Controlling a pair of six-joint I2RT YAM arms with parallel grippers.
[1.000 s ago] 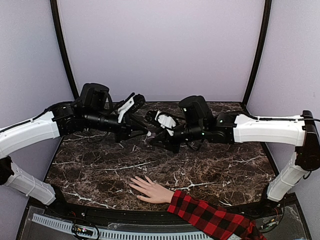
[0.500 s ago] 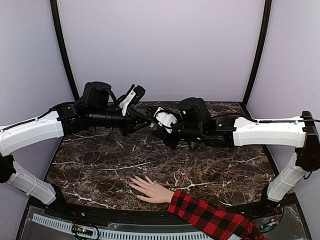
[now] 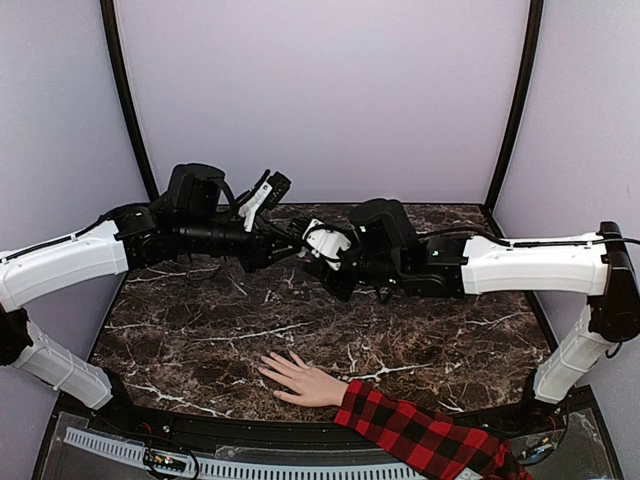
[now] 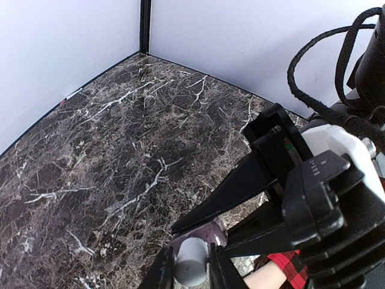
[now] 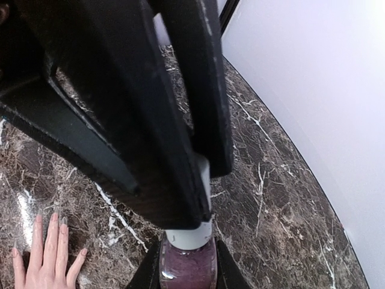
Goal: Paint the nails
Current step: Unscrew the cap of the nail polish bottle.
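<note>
A pale hand with a red-and-black plaid sleeve lies flat at the table's near edge, fingers spread to the left. Its nails are tiny. My two grippers meet high over the table's middle, well behind the hand. My right gripper is shut on the purple polish bottle. My left gripper is opening around the bottle's white cap. From above, the left gripper and right gripper hide the bottle.
The dark marble table ends at lilac walls on the back and both sides, with black corner posts. Black cables loop off the right arm. The hand also shows in the left wrist view.
Both grippers have turned and shifted a little, staying close together at the same height. The hand has not moved.
</note>
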